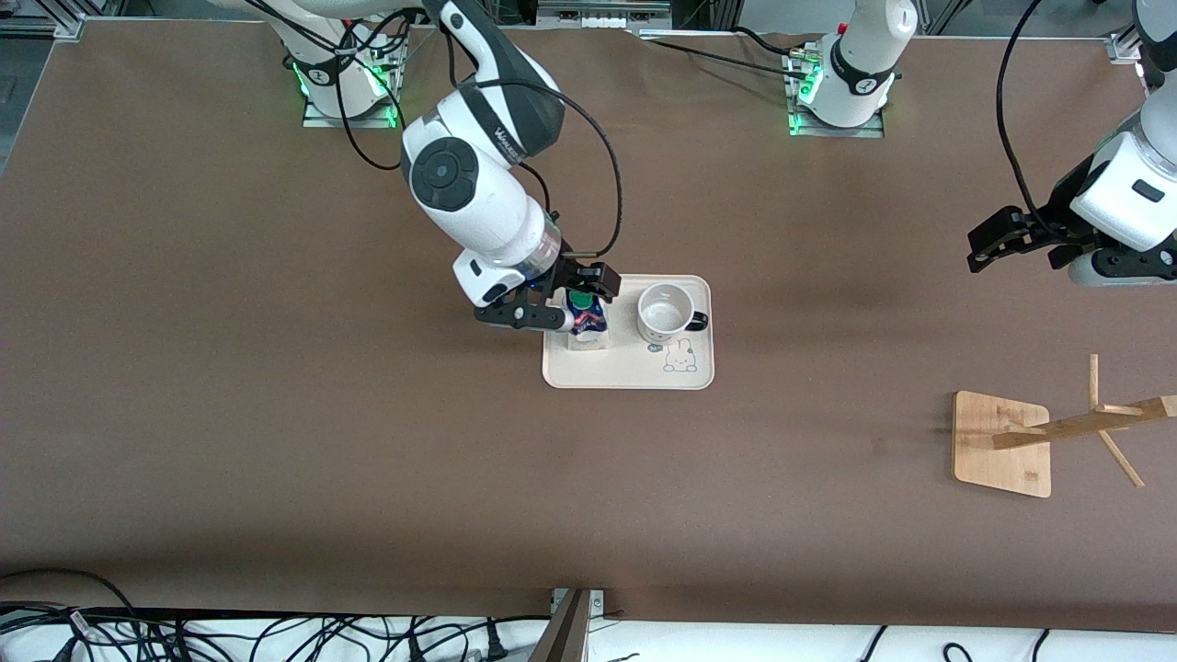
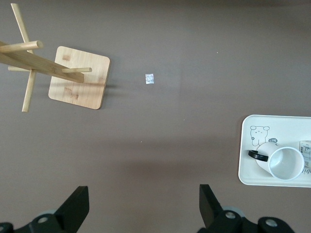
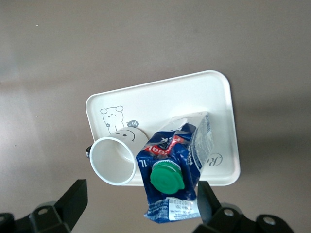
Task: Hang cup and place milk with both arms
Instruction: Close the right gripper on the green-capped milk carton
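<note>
Milk (image 3: 176, 165) between open right hand (image 3: 138, 204) fingers (on tray (image 3: 214, 97)).

Looking down from the right wrist onto a brown table (image 3: 58, 58). A cream rectangular tray (image 3: 214, 97) with rounded corners, a small cartoon animal drawing (image 3: 112, 116) printed near one corner and a cursive letter mark (image 3: 215, 160) near another. On the tray, a white mug (image 3: 115, 158) standing upright, open mouth toward the camera, part of a black smiley on its side, a sliver of black handle at its edge. Just beside the mug, a blue-and-white milk carton (image 3: 177, 160) with red markings and a round green screw cap (image 3: 166, 178), tilted. Right gripper (image 3: 138, 206) low in the frame, black fingers (image 3: 73, 199) spread wide, one on each side of the carton top, not touching it.
</note>
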Controlling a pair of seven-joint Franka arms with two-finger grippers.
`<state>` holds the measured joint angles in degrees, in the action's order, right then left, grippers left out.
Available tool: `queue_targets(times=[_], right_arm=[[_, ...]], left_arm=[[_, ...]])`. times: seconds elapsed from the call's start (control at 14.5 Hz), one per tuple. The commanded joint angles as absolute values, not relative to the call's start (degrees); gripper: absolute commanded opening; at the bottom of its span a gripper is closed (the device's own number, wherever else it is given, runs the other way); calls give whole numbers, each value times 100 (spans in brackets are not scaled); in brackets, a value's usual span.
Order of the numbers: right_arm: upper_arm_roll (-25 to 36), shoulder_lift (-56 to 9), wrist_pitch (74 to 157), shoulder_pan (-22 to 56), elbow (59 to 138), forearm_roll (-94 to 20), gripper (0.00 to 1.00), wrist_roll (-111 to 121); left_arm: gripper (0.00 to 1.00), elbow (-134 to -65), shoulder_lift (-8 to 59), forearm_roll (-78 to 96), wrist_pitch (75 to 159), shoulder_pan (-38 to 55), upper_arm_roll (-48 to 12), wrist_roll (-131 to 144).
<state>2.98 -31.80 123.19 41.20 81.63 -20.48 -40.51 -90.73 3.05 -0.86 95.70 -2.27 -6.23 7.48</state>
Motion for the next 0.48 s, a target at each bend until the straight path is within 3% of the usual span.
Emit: queue_targets(times=[0.0, 0.41], right_arm=[[360, -3287, 12349, 4140, 8086, -2110, 100, -4122], [360, -3515, 12384, 4148, 8077, -2074, 100, -4078]], left_arm=[[100, -8912, 360, -141, 9483, -211, -633, 677], [100, -8912, 360, -141, 9475, -220, -633, 668]])
